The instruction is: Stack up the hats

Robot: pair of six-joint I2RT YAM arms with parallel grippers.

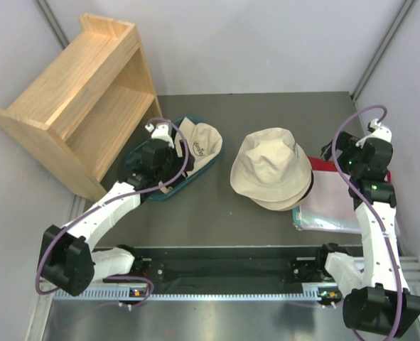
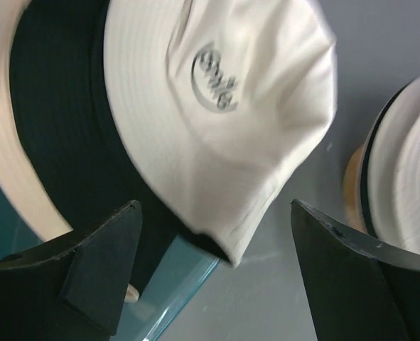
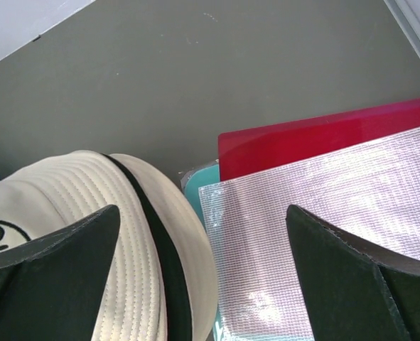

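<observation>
My two arms stand on a black mounting rail [image 1: 224,273]. Each arm is made of white shell links and black, rounded joint housings. At the left end of the rail, my left arm [image 1: 106,209] carries a thin purple left cable [image 1: 38,266] that makes wide loops. At the right end of the rail, my right arm [image 1: 373,227] has the same kind of purple right cable [image 1: 340,131]. Small green lights [image 1: 372,186] shine on its black upper joints. My left gripper [image 2: 215,206] and my right gripper [image 3: 202,209] have matte black, wedge-shaped fingers with straight edges.
</observation>
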